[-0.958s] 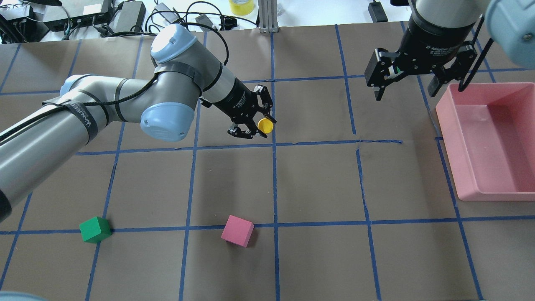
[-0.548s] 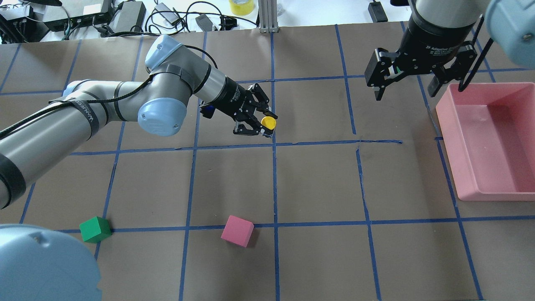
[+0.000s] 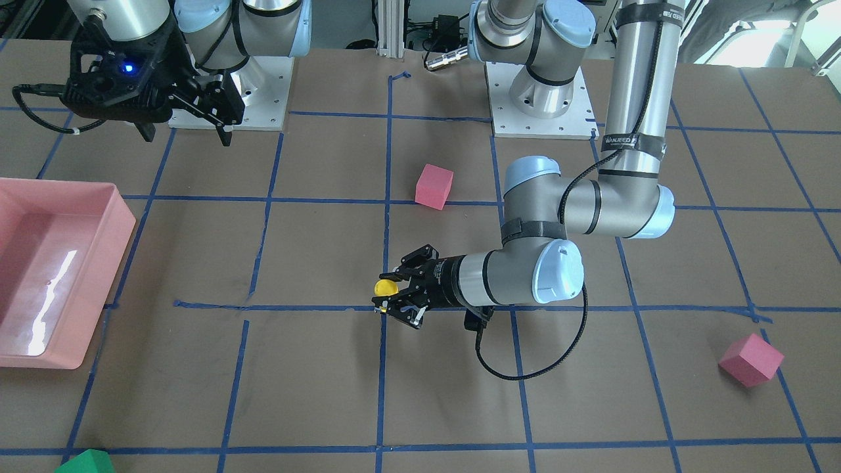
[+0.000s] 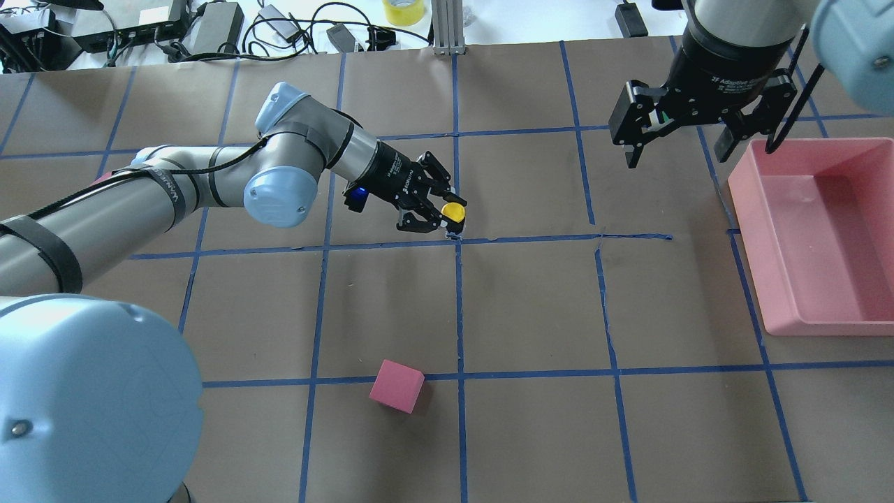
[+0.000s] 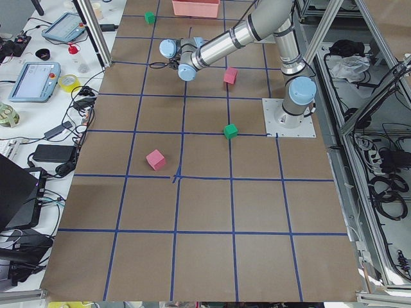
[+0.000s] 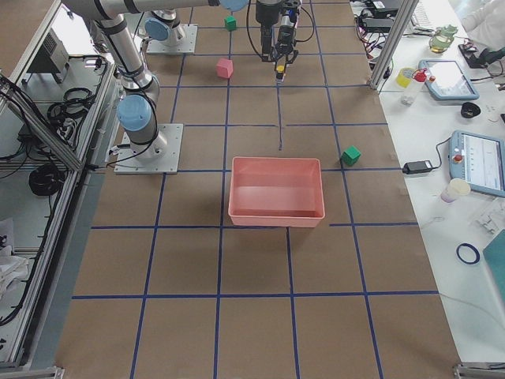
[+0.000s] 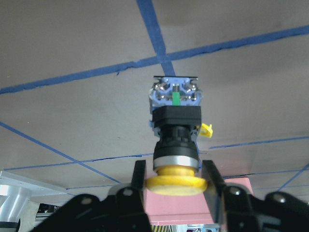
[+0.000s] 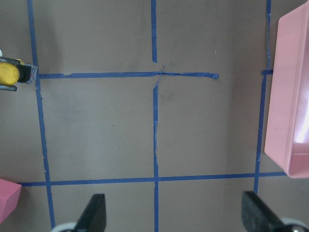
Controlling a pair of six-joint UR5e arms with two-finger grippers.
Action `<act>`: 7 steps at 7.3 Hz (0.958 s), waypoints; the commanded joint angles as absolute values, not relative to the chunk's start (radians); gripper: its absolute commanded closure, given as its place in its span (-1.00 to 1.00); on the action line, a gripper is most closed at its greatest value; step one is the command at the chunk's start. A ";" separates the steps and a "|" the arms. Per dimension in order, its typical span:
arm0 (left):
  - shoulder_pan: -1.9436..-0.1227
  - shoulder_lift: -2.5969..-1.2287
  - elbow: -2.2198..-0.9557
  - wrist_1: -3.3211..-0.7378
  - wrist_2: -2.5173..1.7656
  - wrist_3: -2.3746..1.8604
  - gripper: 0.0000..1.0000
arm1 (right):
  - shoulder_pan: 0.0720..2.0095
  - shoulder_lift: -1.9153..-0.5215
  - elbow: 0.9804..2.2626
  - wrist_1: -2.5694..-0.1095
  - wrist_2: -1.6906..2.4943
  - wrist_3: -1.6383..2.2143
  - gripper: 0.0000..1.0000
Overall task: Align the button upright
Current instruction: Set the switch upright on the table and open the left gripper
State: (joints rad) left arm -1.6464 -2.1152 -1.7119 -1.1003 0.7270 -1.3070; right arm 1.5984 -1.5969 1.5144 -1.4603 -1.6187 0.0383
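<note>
Robotics lab, seen from my remote station: the table (image 4: 531,307) is papered in brown and squared off with a blue tape grid (image 4: 459,300). Two industrial arms (image 3: 631,85) are bolted down on steel base plates (image 3: 506,128), and an aluminium extrusion post (image 4: 447,28) stands at the far edge. Teach pendants (image 5: 34,81), power bricks (image 4: 216,24) and loose black cables (image 4: 335,14) crowd the side benches.

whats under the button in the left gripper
Brown table paper and a blue tape crossing lie under the button, which the left gripper holds. The patch right beneath its base is covered, so contact can't be judged.
</note>
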 commanded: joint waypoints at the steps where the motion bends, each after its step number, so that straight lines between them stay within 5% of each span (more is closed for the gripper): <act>1: -1.646 -2.131 -1.709 -1.109 0.727 -1.309 1.00 | 1.597 -1.597 1.520 -1.460 -1.618 0.038 -1.00; 2: -1.646 -2.131 -1.707 -1.109 0.729 -1.310 1.00 | 1.597 -1.597 1.520 -1.460 -1.618 0.038 -1.00; 3: -1.646 -2.132 -1.709 -1.109 0.723 -1.310 -0.44 | 1.598 -1.597 1.522 -1.460 -1.618 0.038 -1.00; 7: -1.644 -2.044 -1.643 -1.194 0.792 -1.292 -0.64 | 1.597 -1.597 1.522 -1.460 -1.618 0.038 -1.00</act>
State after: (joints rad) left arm -1.6449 -2.0876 -1.6839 -1.1373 0.7439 -1.3038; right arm 1.5969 -1.5969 1.5213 -1.4603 -1.6192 0.0383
